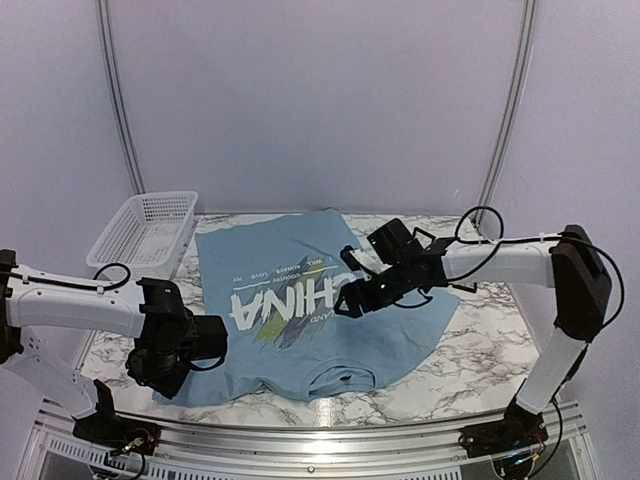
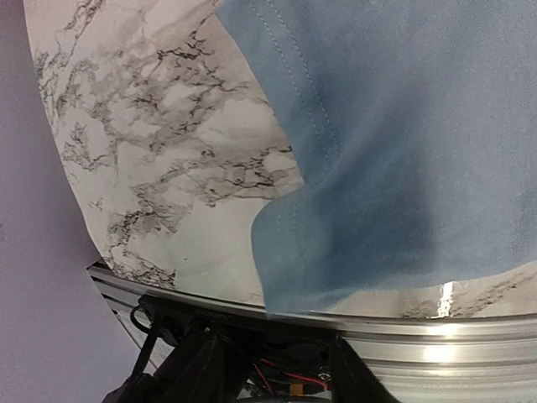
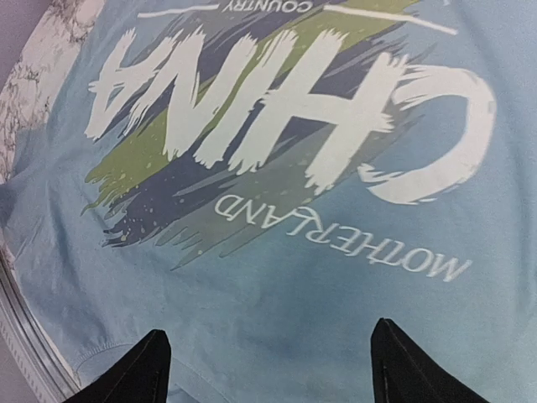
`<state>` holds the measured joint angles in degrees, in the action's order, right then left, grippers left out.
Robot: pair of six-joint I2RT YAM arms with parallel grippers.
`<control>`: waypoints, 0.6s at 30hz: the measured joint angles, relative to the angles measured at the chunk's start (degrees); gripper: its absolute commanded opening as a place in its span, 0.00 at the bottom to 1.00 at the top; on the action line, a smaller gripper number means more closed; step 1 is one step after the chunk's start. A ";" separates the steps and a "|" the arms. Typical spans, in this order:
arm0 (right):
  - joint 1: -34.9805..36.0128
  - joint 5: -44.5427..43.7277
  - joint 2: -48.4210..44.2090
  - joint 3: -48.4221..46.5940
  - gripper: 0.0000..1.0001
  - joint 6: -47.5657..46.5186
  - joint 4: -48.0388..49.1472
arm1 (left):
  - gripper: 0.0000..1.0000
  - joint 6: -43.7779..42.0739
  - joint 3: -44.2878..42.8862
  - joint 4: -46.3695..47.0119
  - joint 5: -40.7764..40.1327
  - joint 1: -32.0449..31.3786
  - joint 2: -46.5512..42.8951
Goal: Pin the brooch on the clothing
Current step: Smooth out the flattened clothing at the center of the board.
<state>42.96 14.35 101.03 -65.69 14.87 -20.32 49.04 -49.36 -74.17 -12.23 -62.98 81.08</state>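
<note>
Shirt (image 1: 300, 345) flat mid-frame on marble table (image 1: 480, 350). R gripper (image 3: 268, 332) center-right above it, jaws wide apart, empty. L gripper (image 1: 208, 342) lower left by shirt edge, jaws half open.

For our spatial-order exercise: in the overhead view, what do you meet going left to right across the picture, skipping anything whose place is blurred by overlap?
The white mesh basket → light blue T-shirt → right arm's black elbow.
</note>
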 measured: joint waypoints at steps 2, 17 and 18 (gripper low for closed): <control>-1.84 -1.77 -3.43 0.72 0.73 -0.42 -0.76 | 0.51 0.39 -1.27 -1.88 -1.70 -0.09 0.22; 4.72 1.05 -7.91 9.33 0.00 -6.43 -5.49 | 0.28 -15.19 -14.91 24.76 -7.58 -1.40 1.68; 6.16 2.05 -7.56 9.86 0.00 -6.38 -5.29 | 0.28 -16.79 -14.29 28.02 -6.78 -0.72 5.01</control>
<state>49.12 16.40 93.47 -55.83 8.49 -25.61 32.25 -63.66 -46.15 -19.00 -63.70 86.08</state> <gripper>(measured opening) 0.001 0.285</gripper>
